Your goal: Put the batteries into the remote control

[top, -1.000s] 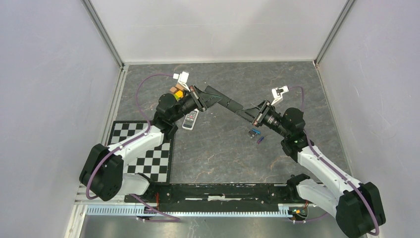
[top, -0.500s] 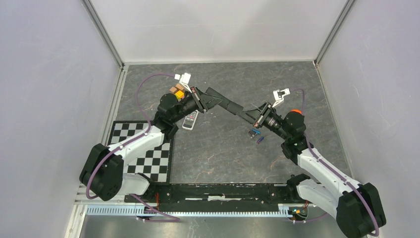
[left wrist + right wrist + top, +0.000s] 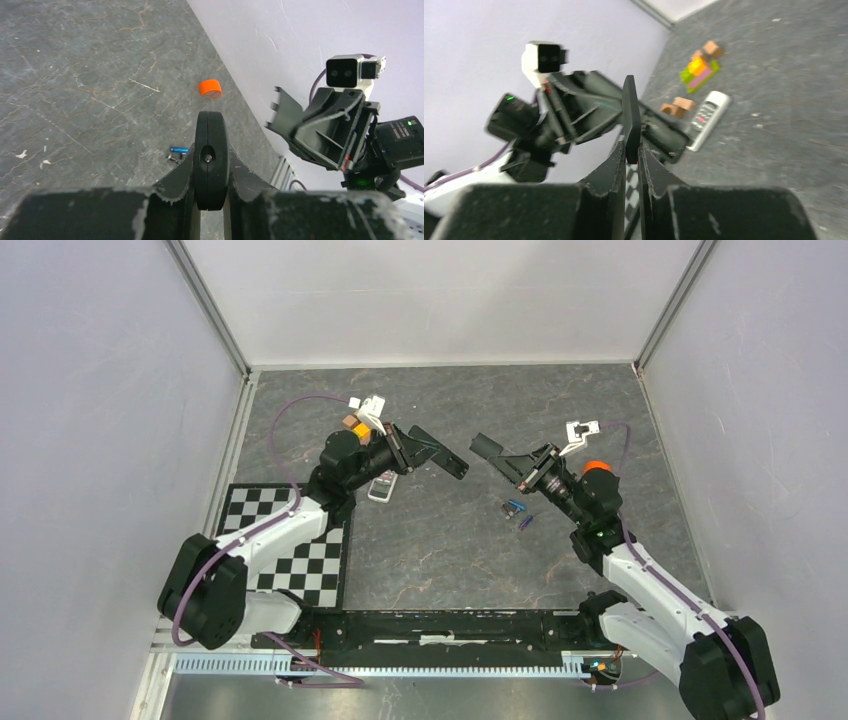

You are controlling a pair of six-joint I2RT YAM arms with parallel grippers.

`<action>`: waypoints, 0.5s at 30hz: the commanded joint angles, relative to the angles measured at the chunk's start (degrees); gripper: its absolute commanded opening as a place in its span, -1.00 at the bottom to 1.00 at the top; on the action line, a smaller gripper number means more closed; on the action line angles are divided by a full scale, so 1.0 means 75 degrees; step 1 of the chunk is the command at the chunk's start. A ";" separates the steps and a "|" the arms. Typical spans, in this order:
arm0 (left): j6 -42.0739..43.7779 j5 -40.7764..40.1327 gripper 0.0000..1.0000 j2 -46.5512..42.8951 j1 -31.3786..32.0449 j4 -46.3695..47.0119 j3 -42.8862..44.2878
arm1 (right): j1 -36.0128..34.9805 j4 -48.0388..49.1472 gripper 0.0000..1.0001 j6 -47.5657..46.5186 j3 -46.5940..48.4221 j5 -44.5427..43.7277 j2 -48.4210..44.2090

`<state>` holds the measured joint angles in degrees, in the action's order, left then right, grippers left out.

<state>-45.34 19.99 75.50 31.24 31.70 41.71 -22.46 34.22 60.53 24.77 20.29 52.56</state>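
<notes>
White plastic with the grey button face up, the remote control [image 3: 384, 486] lies at about 9 o'clock from the middle of the stone-grey table [image 3: 440, 550]. From overhead it is partly covered by the body of the left gripper [image 3: 405, 447]. Some coloured blocks [image 3: 698, 69] sit at 11 o'clock of it.

The batteries [image 3: 518, 513], one blue and one purple, lie close together between 3 and 4 o'clock. That puts them at 6 o'clock of the right gripper [image 3: 525, 462], with an orange cap [image 3: 597, 467] further out at 3.

Neither gripper is free for them. The left has its jaws clamped on a black slab [image 3: 440, 452], and the right is pinched tight on a thin black plate [image 3: 493, 447]. What those two pieces belong to I can't make out from here.

The batteries look light, hard and slick, and I'd expect them to roll. I'd take each one across its middle, fingers square to its length. The remote control looks light and stiff, best held by its long edges.
</notes>
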 commanded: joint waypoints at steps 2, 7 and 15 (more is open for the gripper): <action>0.0999 0.0370 -0.96 -0.0553 -0.0088 -0.0367 -0.0013 | 0.0401 -0.1304 -1.00 -0.1279 0.0453 -0.0991 0.0384; 0.1535 0.1187 -0.96 -0.0833 -0.0088 -0.1072 0.0125 | 0.0965 -0.1526 -1.00 -0.1687 0.0419 -0.0960 0.1280; 0.1902 0.2058 -0.96 -0.0986 -0.0086 -0.1837 0.0544 | 0.1647 -0.1024 -1.00 -0.2010 0.0362 -0.0522 0.2918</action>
<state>-35.03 30.92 69.84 30.83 19.64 42.98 -12.08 22.70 48.12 26.13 14.76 70.59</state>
